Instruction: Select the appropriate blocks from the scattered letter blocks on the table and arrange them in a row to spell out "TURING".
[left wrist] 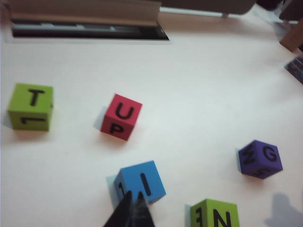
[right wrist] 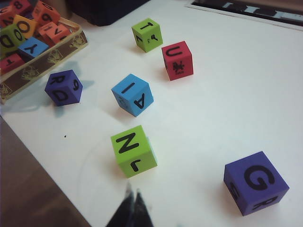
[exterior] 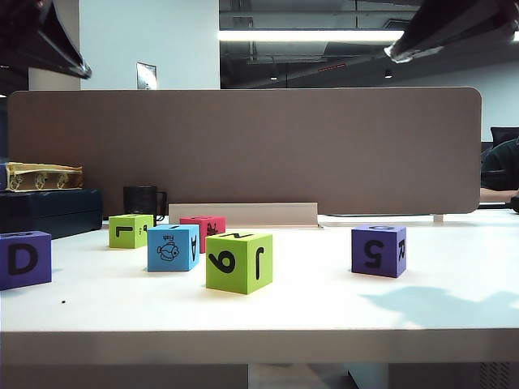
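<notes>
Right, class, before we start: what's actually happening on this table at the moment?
A two-armed robot is meant to spell TURING, but no row exists yet. Six letter blocks lie scattered on the white table. The left claw, shut and empty, hovers high up, well away from the blue block showing I. The right claw, also shut and empty, hangs high up, well away from the green block showing N. The red U block and green T block sit apart, untouched.

1. The left gripper (left wrist: 131,210) hangs over the table (left wrist: 203,85), its dark fingertips pressed together, well away from the blue block (left wrist: 140,181) showing "I".
2. A red block (left wrist: 121,117) reading "U" and "P" sits further toward the table's far edge.
3. A lime green "T" block (left wrist: 31,107) lies well apart from it.
4. A second lime green block (left wrist: 215,215) shows "N"; near it, a purple block (left wrist: 260,159) shows "G".
</notes>
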`<state>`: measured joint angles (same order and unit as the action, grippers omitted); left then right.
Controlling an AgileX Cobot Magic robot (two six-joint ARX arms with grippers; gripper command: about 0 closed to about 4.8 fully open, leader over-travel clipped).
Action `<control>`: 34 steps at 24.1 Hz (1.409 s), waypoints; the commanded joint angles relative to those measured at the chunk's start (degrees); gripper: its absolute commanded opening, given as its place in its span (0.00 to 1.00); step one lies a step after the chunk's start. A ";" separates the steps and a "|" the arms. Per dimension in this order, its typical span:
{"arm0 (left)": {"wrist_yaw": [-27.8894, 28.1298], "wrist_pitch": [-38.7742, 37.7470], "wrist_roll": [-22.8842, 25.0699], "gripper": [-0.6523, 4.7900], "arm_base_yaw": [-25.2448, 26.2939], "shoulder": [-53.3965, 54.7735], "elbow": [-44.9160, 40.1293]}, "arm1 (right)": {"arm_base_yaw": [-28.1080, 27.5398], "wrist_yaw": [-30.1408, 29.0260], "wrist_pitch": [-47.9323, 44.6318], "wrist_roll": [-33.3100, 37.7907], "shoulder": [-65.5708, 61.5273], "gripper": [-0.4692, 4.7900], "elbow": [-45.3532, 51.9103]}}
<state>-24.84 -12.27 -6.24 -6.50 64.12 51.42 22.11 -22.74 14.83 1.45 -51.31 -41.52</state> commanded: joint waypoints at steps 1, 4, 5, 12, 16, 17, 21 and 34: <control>-1.84 -1.01 -0.24 0.13 -0.70 2.32 2.05 | 0.02 -0.28 -0.83 0.63 0.20 0.09 -0.24; -2.34 -1.01 -1.09 0.12 -2.36 4.31 3.52 | 0.00 0.11 0.02 1.79 0.22 0.09 -0.31; -2.43 -1.03 -1.33 0.12 -2.97 4.90 3.91 | 0.02 0.11 0.44 1.79 0.22 0.09 -0.35; -2.40 0.70 -1.22 0.11 -11.87 9.60 5.11 | -0.04 8.17 4.96 1.73 0.85 0.09 -0.85; -2.19 -0.39 -1.27 0.23 -16.13 13.88 5.09 | -0.04 11.74 7.76 1.73 0.94 0.09 -0.87; -2.19 -0.59 -1.27 0.27 -16.63 14.58 5.09 | -0.04 11.74 8.22 1.70 0.94 0.09 -0.85; -1.66 -1.31 -1.25 0.47 -19.17 17.40 5.09 | -0.04 12.72 10.01 1.70 0.94 0.09 -0.85; 17.59 -3.63 0.35 0.77 -31.08 21.99 5.09 | -0.02 12.74 13.84 1.70 0.92 0.09 -0.87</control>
<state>-7.77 -15.88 -6.00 -37.32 85.36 56.31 22.06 -10.09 28.64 3.14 -50.52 -42.02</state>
